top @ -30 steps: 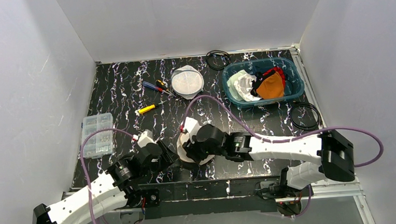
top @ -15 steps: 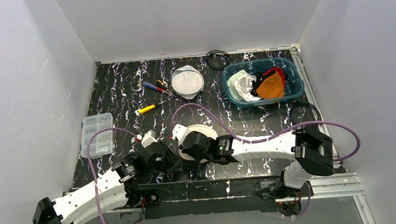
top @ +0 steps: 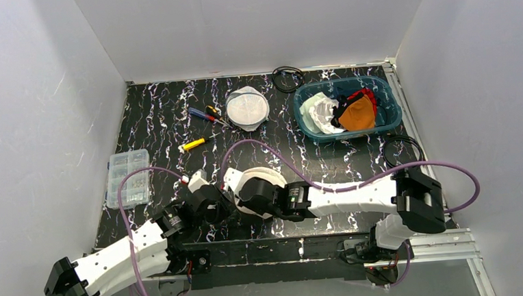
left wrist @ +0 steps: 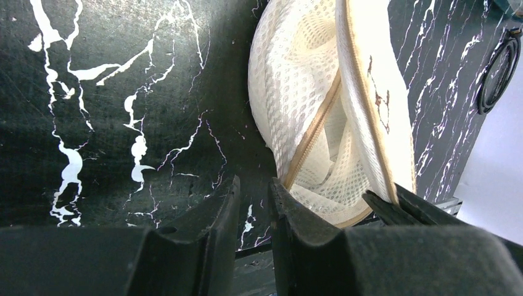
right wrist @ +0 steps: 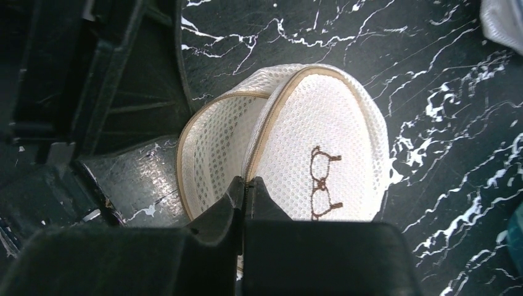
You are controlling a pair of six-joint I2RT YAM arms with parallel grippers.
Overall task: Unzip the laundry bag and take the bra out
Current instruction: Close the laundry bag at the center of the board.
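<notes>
1. Crowding the far part of the table are a blue bin (top: 345, 80) of clothes, a second round mesh pouch (top: 247, 109) and screwdrivers (top: 203, 113) to the bin's left, a clear parts box (top: 129, 178) far to its left, and a black cable loop (top: 402, 154) just on its near side.
2. The laundry bag (right wrist: 321, 135) sits well to the bin's near-left, at the table's near edge. Both wrists are packed around it, and from above the right arm covers most of it.
3. The bag is round, so no long axis stands out. Its tan zip seam curves away from the right gripper (right wrist: 245, 188), and the partly open mouth gapes on the side away from the bin, toward the left gripper (left wrist: 250, 206).
4. The right fingers are pressed together on the tan zip edge. The left fingers stand a narrow gap apart with bare table between them. The bag's rim seems to rest against the outside of one finger.
5. Only mesh shows inside the mouth, and no bra can be made out. A brown sketch (right wrist: 321, 182) marks the lid. The bag's near edge is cut off behind the fingers.
</notes>
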